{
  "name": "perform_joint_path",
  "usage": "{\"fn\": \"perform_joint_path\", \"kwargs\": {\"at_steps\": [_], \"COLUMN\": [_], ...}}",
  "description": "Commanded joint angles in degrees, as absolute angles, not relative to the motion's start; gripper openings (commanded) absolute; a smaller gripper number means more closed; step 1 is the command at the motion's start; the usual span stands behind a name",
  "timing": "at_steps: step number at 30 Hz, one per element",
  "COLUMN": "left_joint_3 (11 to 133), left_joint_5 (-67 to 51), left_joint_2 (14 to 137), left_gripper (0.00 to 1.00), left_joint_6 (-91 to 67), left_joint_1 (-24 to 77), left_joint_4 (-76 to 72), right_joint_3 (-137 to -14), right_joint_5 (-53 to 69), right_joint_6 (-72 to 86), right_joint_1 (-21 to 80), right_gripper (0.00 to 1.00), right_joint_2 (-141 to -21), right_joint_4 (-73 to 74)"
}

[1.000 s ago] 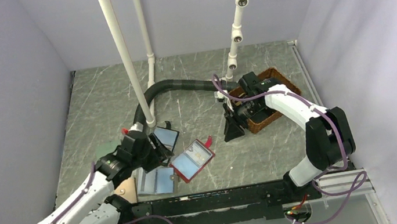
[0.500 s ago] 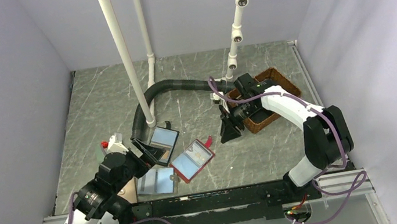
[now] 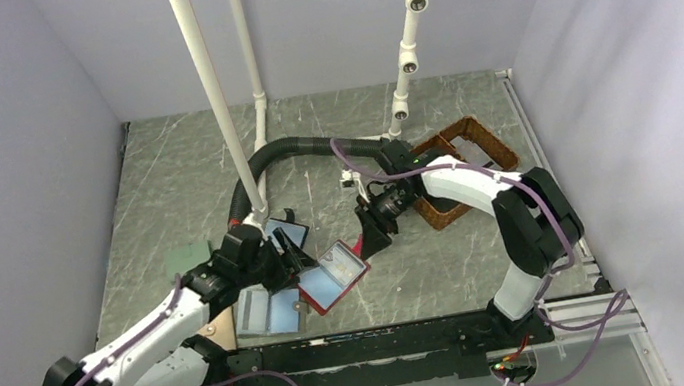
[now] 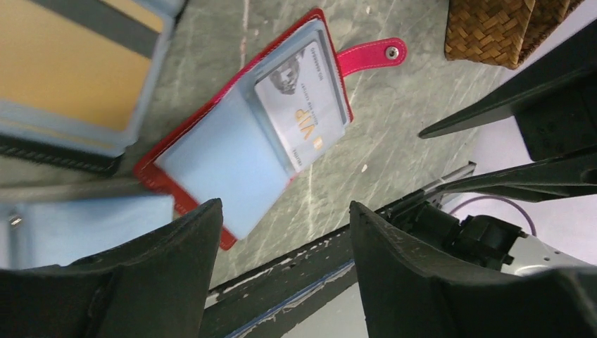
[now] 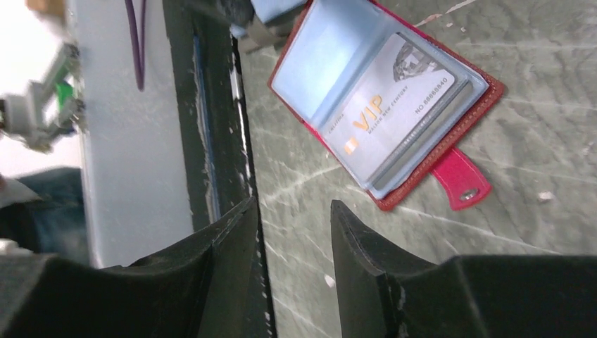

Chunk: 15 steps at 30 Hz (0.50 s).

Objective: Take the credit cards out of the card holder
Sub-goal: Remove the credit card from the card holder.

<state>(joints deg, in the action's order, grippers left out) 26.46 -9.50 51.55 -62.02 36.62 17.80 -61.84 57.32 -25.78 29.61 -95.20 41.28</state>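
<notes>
Just beyond left pincer (image 4: 283, 208), card holder (image 4: 232, 134)

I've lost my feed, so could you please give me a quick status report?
Left end effector, right end effector: open, empty. Card holder lies open, VIP card still sleeved. Grey-blue wallet close beside it.

Card holder (image 3: 332, 275) hemmed by 2 grippers: left gripper (image 3: 298, 260) at left edge, right gripper (image 3: 367, 240) over pull tab (image 4: 369, 55). Wallet (image 3: 269, 311), case (image 3: 288, 229) crowd left; open table (image 3: 431, 276) right, basket (image 4: 493, 28) beyond.
</notes>
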Motion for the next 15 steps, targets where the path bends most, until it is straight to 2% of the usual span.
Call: {"fn": "perform_joint_path", "kwargs": {"at_steps": [1,7,15], "left_joint_3": [25.0,22.8,19.4], "left_joint_5": [-15.5,-13.4,-12.5], "left_joint_2": [58.0,61.4,64.6], "left_gripper": [0.69,0.63,0.60], "left_joint_6": [-67.5,-71.0,-74.4], "left_joint_1": [37.1,38.4,39.1], "left_joint_4": [0.8,-4.6,-9.5], "right_joint_3": [-61.7,-61.7,-63.1], "right_joint_5": [56.9,53.7,49.3], "right_joint_6": [-6.8,3.1,4.4], "right_joint_1": [31.8,34.6,34.9], "right_gripper": [0.45,0.45,0.47], "right_joint_2": [-98.2,-102.1,-105.2], "right_joint_4": [30.5,26.7,27.0]}}
